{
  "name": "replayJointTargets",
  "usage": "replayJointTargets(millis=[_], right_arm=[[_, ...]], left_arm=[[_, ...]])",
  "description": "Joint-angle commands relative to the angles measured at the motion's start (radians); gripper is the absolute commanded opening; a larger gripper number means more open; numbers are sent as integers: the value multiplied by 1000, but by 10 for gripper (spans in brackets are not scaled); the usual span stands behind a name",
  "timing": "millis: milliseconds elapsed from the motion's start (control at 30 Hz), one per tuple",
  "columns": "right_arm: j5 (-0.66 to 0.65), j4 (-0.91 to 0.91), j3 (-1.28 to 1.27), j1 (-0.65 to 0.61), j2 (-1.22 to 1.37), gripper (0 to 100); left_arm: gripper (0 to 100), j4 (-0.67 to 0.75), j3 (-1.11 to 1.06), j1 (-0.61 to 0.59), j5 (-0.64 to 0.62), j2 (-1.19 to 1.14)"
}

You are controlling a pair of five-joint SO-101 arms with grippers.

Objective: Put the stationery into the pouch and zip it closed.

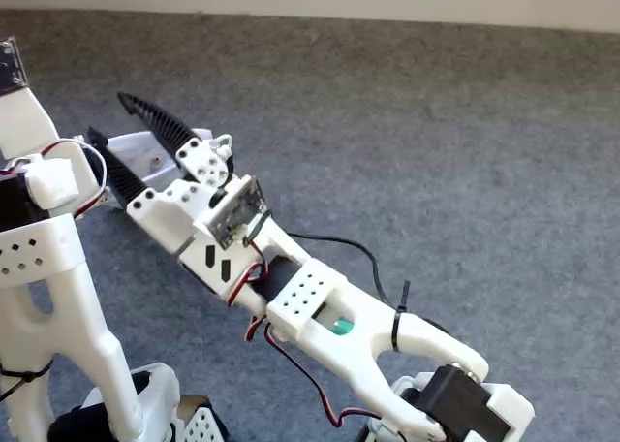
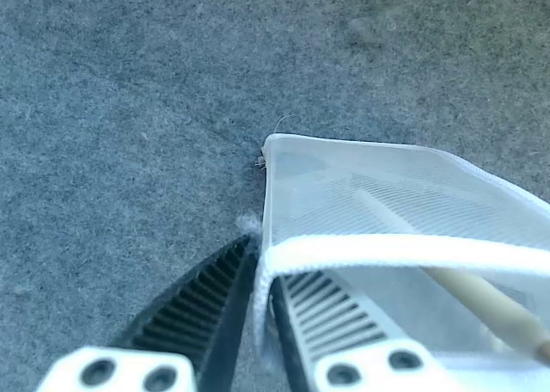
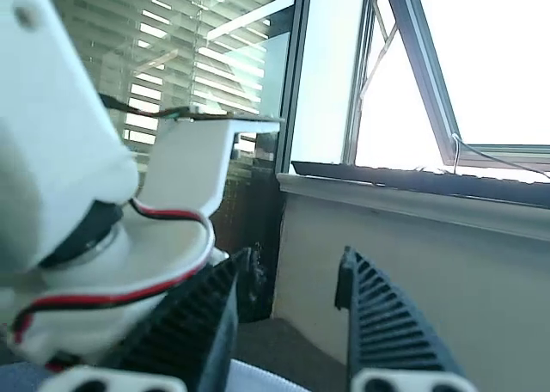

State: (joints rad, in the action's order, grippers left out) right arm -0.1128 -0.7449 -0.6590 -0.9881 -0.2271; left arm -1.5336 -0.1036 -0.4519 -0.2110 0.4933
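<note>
Pinching 1 pouch [image 2: 387, 194], left claw [image 2: 262, 267], 1 pencil [image 2: 481, 299] inside

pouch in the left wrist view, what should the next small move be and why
Probably draw the right gripper back from the pouch to fetch the item still on the table. Its fingers are open over the pouch, the left gripper is clamped on the rim, and what looks like a pencil already lies inside.

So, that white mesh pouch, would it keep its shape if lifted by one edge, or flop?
Probably floppy: the pouch is thin see-through mesh, and its rim bends where the left fingers pinch it. Likely light too, since a slim stick is all I can see inside. That stick may slide if the pouch tilts.
</note>
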Motion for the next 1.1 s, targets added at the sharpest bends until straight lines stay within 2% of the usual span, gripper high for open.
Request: replayJointTargets(millis=[0,67,367,567,800,933,1067], right_arm=[[-8,99,54,-13,-53,39],[-8,148,56,-1,-53,1],[-8,355,58,62,-128,5],[-8,616,90,102,-371,5],[-8,886,229,166,-412,5],[-8,995,286,160,-410,5],[-8,1018,294,117,-374,5]], left_arm=[[8,21,8,5,-9,19],[8,21,8,5,-9,19],[8,21,8,5,-9,19],[8,21,8,5,-9,19],[8,21,8,5,-9,19],[8,21,8,5,-9,19],[8,21,8,5,-9,19]])
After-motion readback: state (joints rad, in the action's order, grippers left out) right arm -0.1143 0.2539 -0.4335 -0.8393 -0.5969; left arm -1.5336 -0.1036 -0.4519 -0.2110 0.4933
